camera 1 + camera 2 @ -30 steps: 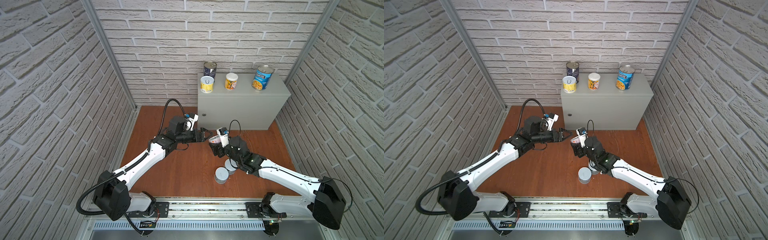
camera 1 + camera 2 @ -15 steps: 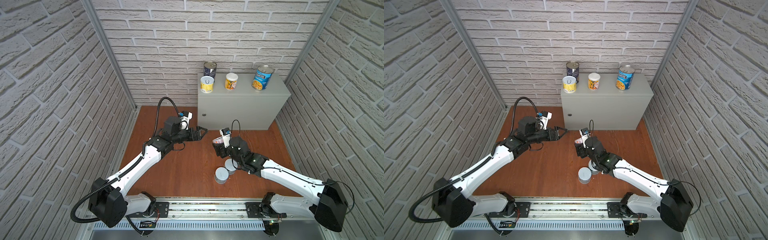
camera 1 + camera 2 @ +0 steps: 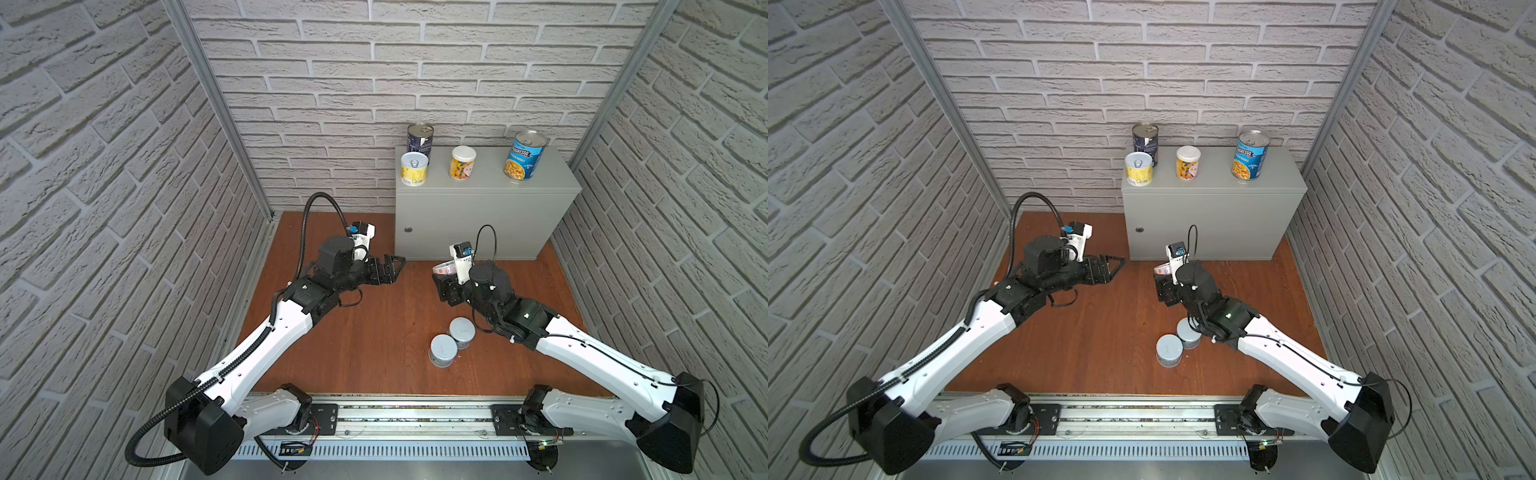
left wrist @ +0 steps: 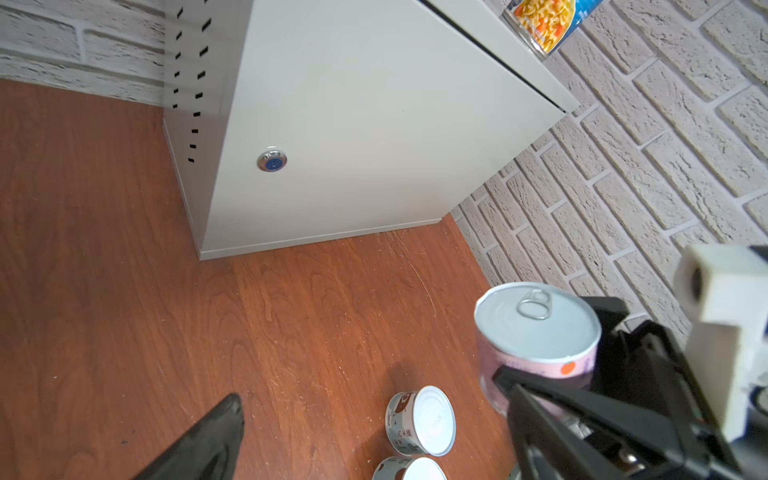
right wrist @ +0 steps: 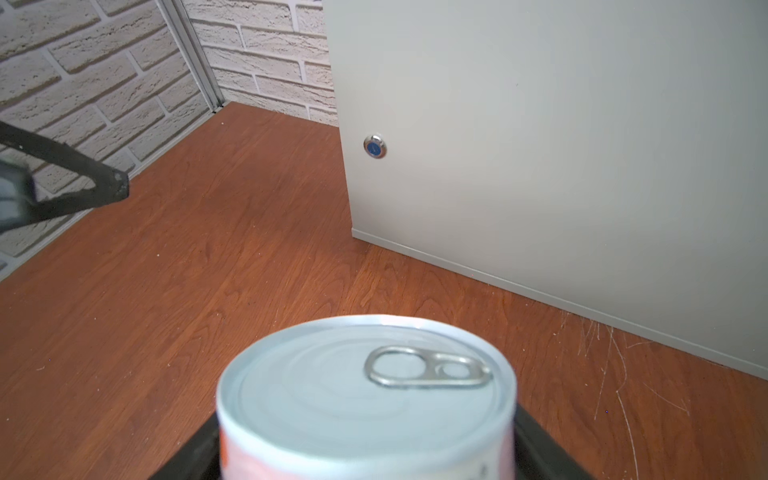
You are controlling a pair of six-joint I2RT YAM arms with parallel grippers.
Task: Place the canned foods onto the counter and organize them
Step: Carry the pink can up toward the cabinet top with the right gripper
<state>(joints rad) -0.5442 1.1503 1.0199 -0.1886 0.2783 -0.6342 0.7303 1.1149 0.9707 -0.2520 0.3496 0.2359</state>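
fingers of the right arm [image 3: 444,291] clamp a pink can [image 4: 536,328] upright, off the floor, in front of the grey desk [image 3: 486,208], while the left fingers [image 4: 203,440] gape wide and empty, well apart from it.

On the grey counter [image 3: 486,216], upper centre-right in both top views, I see four upright cans. The navy can [image 3: 419,139] is back left, the yellow can [image 3: 414,168] just before it, the orange-labelled can [image 3: 462,163] in the middle and the Progresso can [image 3: 525,157] on the right. The pink can [image 4: 536,345] is upright, clear of the floor. A short pale can [image 3: 462,332] and its twin [image 3: 443,350] stand side by side, lower centre.
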